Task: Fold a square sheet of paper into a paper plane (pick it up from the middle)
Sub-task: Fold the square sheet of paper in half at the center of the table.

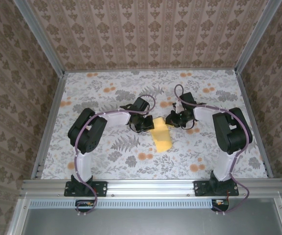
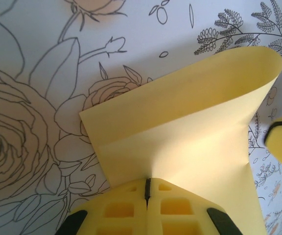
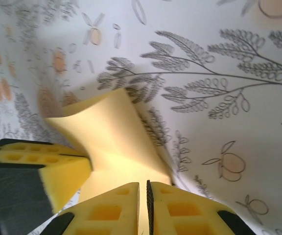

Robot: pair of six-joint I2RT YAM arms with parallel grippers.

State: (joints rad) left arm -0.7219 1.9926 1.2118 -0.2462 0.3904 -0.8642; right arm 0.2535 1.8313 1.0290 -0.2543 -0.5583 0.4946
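My left gripper point(image 2: 147, 190) is pinched tight on the paper point(image 2: 185, 127). My right gripper point(image 3: 143, 195) is beside its other edge. The paper curls over the table point(image 1: 106, 84).

Smooth matt square sheet of paper point(image 2: 190, 127); matt printed table covering point(image 2: 28, 58); brushed-metal frame point(image 1: 151, 185)
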